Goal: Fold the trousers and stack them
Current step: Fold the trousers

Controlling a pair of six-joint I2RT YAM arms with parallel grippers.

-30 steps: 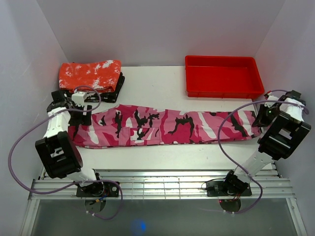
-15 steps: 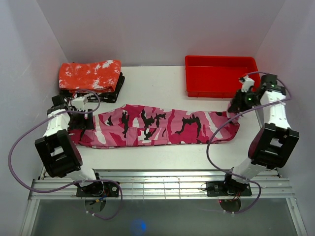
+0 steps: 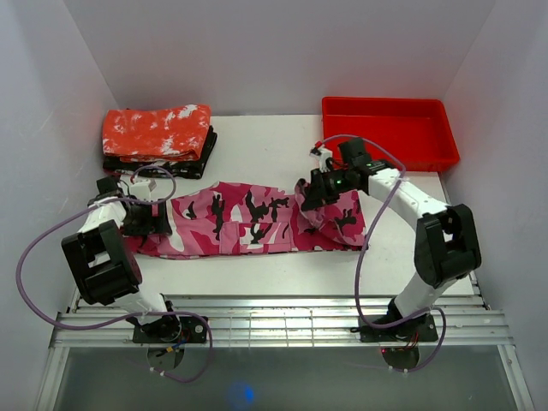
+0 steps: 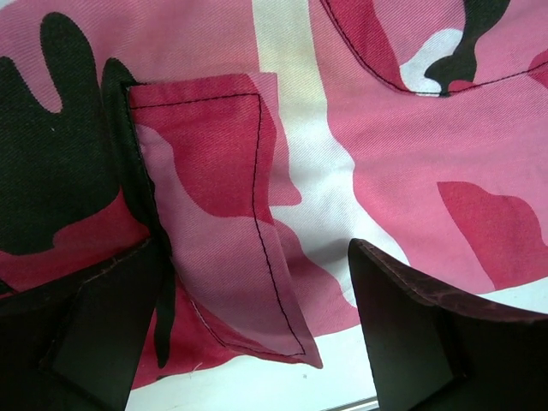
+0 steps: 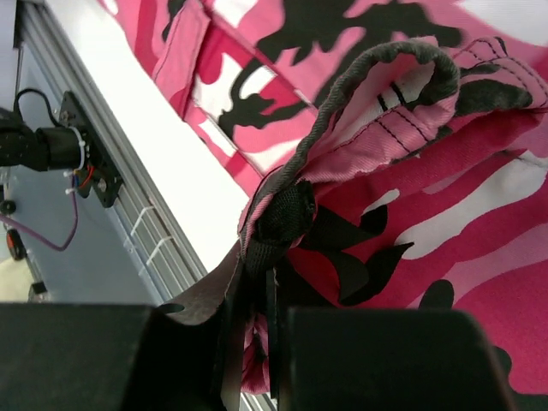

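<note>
Cuffs (image 5: 402, 77) have been hauled from the table's (image 3: 257, 145) right edge to mid-table, pinched in the right fingers (image 5: 368, 360). Left fingers (image 4: 411, 334) are spread wide over the trousers' (image 3: 248, 224) waist end near the left edge. Cloth is judged limp and light, so stitched hems are best gripped.

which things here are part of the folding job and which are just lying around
In the job:
the trousers, pink camouflage
the right gripper, shut on their leg end
the left gripper, open over their other end
the folded red cloth with white speckles, at the back left

Lying about:
the red tray, at the back right
</note>
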